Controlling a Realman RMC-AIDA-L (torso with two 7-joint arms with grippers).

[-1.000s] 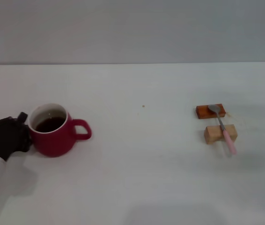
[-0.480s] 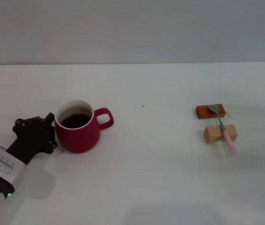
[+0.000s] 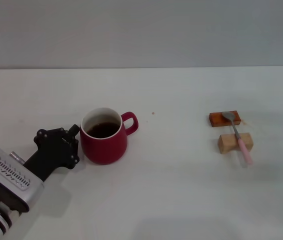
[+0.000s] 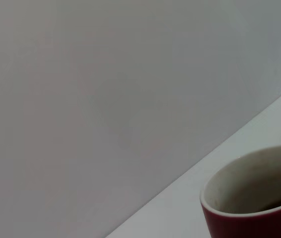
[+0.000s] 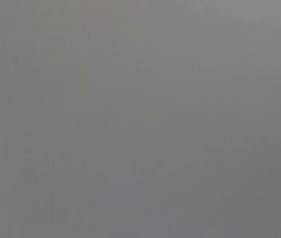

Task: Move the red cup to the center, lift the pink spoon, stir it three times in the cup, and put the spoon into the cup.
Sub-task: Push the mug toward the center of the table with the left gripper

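From the head view, my left gripper (image 3: pixel 76 141) sits against the left wall of the red cup (image 3: pixel 104 142); whether it grasps or only presses I cannot tell. The cup stands left of the table's (image 3: pixel 171 195) middle, handle pointing away toward the far right. The pink spoon (image 3: pixel 238 137) lies well apart toward the right edge, bridging a brown block (image 3: pixel 216 119) and a tan block (image 3: pixel 226 144), long axis running far to near, so my unseen right arm is likely nearer. My left wrist view shows the cup's rim (image 4: pixel 252 201) close by. My right wrist view shows nothing.
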